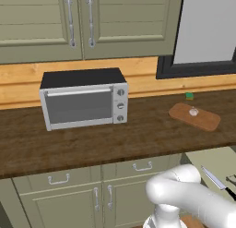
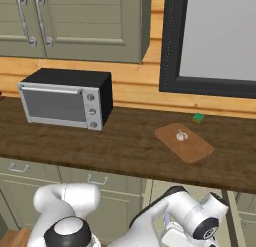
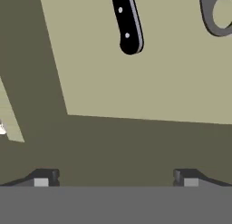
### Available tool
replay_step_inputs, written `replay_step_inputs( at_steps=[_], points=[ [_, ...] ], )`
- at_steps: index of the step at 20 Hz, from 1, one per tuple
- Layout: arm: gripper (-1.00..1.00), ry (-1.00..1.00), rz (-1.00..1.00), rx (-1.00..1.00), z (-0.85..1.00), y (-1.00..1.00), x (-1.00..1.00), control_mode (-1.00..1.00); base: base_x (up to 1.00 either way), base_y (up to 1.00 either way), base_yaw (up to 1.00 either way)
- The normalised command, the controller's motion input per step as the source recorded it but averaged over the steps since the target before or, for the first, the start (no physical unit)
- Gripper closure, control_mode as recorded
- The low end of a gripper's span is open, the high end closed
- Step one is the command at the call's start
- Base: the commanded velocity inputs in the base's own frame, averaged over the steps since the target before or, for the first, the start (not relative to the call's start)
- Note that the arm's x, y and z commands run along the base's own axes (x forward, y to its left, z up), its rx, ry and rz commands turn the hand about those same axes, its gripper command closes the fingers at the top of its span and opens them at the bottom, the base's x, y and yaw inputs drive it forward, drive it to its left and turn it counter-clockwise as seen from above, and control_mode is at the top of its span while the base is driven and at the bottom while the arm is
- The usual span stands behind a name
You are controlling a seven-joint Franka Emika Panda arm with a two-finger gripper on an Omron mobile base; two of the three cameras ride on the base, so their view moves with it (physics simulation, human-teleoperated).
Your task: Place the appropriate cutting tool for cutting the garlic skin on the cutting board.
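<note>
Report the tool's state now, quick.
Tool: open, holding nothing; the knife lies ahead of it, untouched.

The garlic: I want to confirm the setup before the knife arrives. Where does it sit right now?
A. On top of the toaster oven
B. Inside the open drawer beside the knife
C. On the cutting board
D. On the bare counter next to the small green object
C: the pale garlic rests on the light-brown cutting board on the counter, apart from the toaster oven and the small green object.
</note>
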Motion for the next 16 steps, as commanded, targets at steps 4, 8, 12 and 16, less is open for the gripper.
replay_step_inputs(
  at_steps=[4,8,12,16],
  points=[
    [-1.0,-0.05,0.0,-0.09,0.14,0.03,0.6,-1.0,0.0,0.0,0.0],
    [-1.0,-0.12,0.02,-0.1,0.0,0.0,0.47,-1.0,0.0,0.0,0.0],
    [-1.0,-0.12,0.01,-0.11,-0.11,0.0,0.21,-1.0,0.0,0.0,0.0],
    [-1.0,-0.04,0.0,-0.07,-0.24,0.03,0.25,-1.0,0.0,0.0,0.0]
  ],
)
